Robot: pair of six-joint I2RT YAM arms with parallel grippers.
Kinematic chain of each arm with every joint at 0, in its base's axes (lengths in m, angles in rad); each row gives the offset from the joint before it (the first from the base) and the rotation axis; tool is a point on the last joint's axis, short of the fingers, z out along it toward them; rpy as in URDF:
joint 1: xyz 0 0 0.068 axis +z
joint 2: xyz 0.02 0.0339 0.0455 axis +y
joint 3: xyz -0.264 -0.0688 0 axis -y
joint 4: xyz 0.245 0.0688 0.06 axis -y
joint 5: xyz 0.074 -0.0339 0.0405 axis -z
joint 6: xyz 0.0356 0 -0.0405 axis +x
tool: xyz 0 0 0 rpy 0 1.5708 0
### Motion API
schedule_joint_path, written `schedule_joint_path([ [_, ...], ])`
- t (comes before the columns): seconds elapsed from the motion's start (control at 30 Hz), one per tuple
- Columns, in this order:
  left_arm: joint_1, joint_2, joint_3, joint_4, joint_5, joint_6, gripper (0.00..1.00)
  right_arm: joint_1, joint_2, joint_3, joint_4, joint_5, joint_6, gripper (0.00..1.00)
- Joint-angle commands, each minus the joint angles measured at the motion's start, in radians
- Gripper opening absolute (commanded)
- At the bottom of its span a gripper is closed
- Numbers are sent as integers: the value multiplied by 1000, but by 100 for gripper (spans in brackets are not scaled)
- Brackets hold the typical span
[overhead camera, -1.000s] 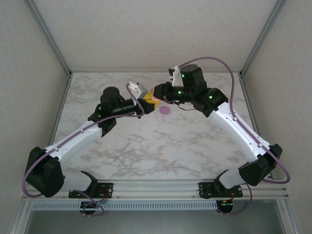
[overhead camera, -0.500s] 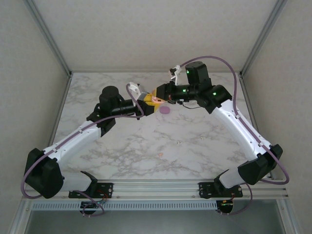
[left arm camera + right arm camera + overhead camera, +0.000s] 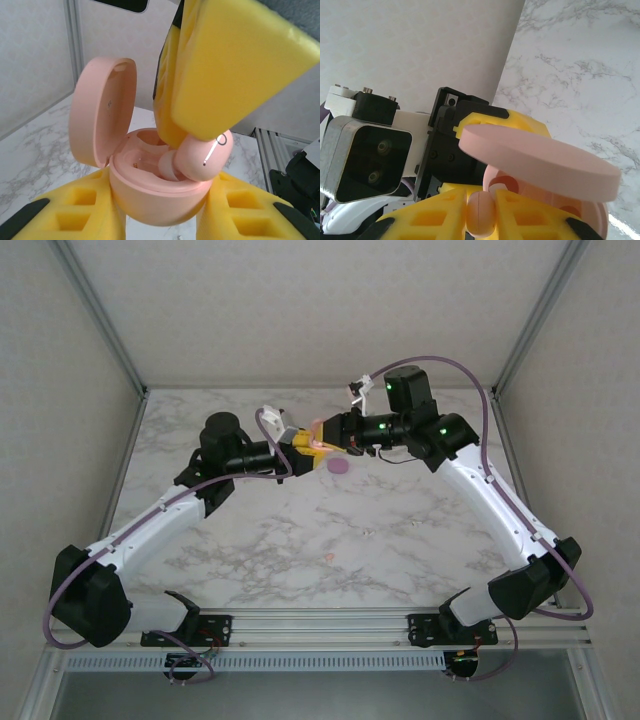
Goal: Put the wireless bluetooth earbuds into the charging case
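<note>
Left hand clamped on open pink case, held above table near far edge, centre. Right hand pinched tight on pink earbud; bud looks half seated at case rim. Risks: off-angle push jams bud or squirts it loose; right hand may knock lid shut.

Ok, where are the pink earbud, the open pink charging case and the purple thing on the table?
pink earbud [image 3: 200, 157], left wrist view, on its rounded outer shell.
pink charging case [image 3: 150, 202], left wrist view, on the front of its lower half.
purple oval object [image 3: 339, 467], top external view, on its middle.
</note>
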Motion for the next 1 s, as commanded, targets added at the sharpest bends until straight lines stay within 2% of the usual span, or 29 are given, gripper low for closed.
schedule_joint_path([
  [0.0,7,-10,38,12,36,-14,25,-2,14,-6,17,3,11,22],
  [0.17,4,-10,34,9,23,-23,25,-3,13,11,-4,90,4,28],
  [0.5,3,3,15,53,-4,-60,25,5,-14,8,1,134,-16,34],
  [0.67,2,12,18,58,-4,-65,25,13,-9,6,15,130,-21,33],
  [0.73,1,12,19,60,-3,-69,25,19,1,17,-1,134,-35,30],
  [0.83,1,10,17,66,-10,-73,25,28,18,51,-68,183,-69,31],
  [0.97,0,8,17,66,-14,-71,25,43,20,64,-78,217,-97,27],
])
